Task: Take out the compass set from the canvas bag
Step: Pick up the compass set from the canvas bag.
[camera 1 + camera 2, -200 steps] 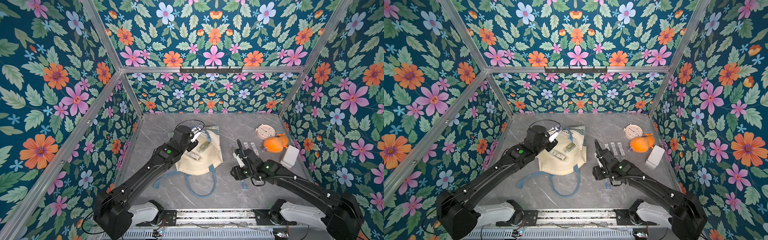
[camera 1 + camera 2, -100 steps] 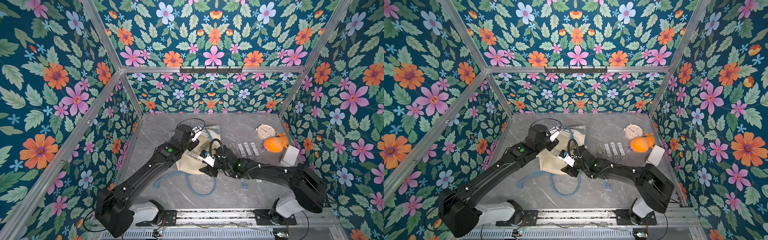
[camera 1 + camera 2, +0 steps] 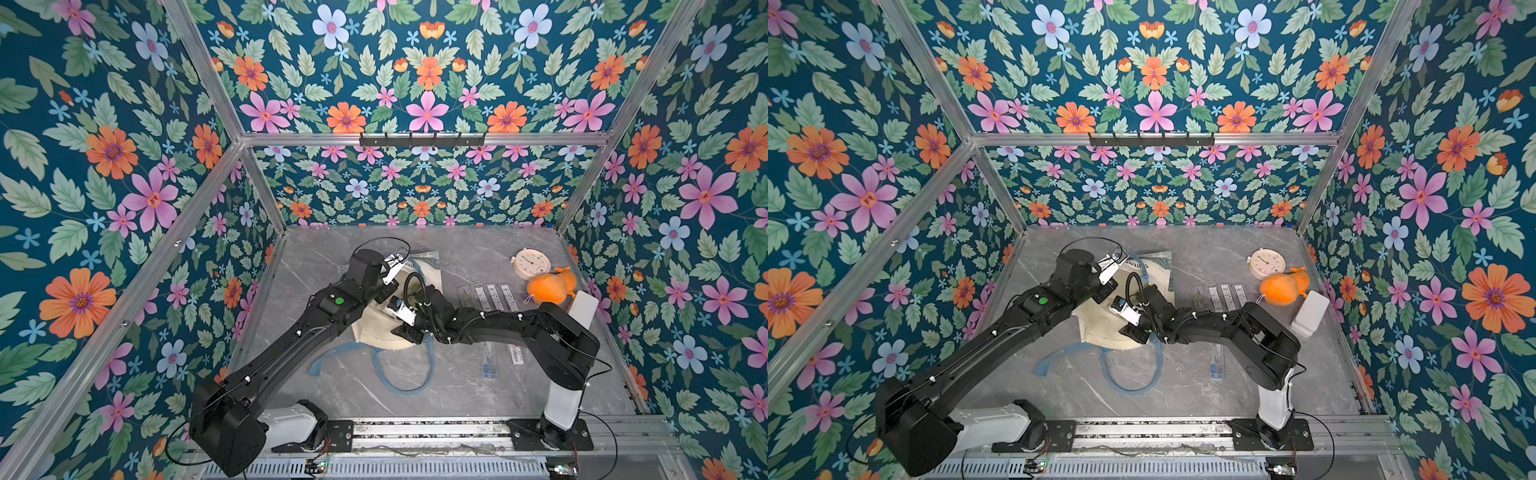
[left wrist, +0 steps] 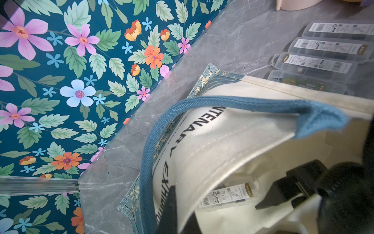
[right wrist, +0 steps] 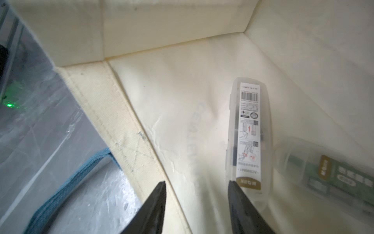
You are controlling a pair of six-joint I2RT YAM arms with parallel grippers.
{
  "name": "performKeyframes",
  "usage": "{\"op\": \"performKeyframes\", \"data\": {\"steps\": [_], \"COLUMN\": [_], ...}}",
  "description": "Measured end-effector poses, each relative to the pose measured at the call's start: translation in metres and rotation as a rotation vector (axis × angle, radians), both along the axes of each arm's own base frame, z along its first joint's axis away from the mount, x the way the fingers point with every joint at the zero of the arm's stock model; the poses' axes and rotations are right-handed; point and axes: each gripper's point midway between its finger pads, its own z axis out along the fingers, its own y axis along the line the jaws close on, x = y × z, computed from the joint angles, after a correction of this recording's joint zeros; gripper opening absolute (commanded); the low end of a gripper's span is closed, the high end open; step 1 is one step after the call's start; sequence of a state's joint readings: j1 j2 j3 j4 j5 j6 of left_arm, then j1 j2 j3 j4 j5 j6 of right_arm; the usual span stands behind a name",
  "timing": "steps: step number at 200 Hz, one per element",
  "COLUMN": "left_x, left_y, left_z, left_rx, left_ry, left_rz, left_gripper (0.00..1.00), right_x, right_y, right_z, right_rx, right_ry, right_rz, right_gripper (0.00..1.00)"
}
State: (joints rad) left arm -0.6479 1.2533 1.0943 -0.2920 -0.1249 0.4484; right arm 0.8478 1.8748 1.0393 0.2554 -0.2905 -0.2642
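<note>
The cream canvas bag (image 3: 374, 332) (image 3: 1100, 328) lies in the middle of the table, its mouth toward the front. My left gripper (image 4: 182, 218) is shut on the bag's upper rim (image 4: 222, 131) and holds the mouth up. Inside lies a compass set (image 5: 250, 131) (image 4: 226, 195), a clear case with a white barcode label. My right gripper (image 5: 196, 182) is inside the mouth, open, with nothing between its fingers. One fingertip (image 5: 234, 188) overlaps the case's near end. A second clear case with a green label (image 5: 334, 178) lies beside it.
Several similar clear cases (image 3: 490, 295) lie in a row right of the bag, and two more (image 3: 489, 361) nearer the front. A pink clock (image 3: 531, 262), an orange plush (image 3: 550, 286) and a white box (image 3: 584, 313) sit at the right. Blue strap handles (image 3: 399, 374) trail forward.
My right arm has swung left from the table's right side into the bag's mouth, its jaws narrowing a little. The left gripper has kept its hold on the rim.
</note>
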Motion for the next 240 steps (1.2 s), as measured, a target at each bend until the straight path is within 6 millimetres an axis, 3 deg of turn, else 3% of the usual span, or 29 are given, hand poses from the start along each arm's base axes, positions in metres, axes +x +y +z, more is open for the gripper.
{"op": "performKeyframes", "data": {"steps": [89,165,223,240], "left_x": [-0.003,-0.004,-0.003,-0.004], "left_y": [-0.001,0.002,0.003,0.004], "left_z": [-0.007,-0.014,-0.019,-0.020], "left_rx": [0.002,0.018,0.029,0.031], "left_ry": [0.017,0.037,0.044,0.046], "left_rz": [-0.014,-0.010,-0.001,0.000], "left_gripper": [0.00,0.00,0.00,0.00], "right_x": [0.033,0.061,0.065,0.063], "right_y": [0.010,0.017,0.026,0.030], "right_z": [-0.005,-0.017,-0.046,-0.047], "right_rx": [0.018,-0.006,-0.087,-0.084], "right_ry": [0.010,0.032,0.148,0.156], "right_rz": [-0.057,-0.140,-0.163,-0.153], "right_gripper": [0.55,0.66,0.68,0.64]}}
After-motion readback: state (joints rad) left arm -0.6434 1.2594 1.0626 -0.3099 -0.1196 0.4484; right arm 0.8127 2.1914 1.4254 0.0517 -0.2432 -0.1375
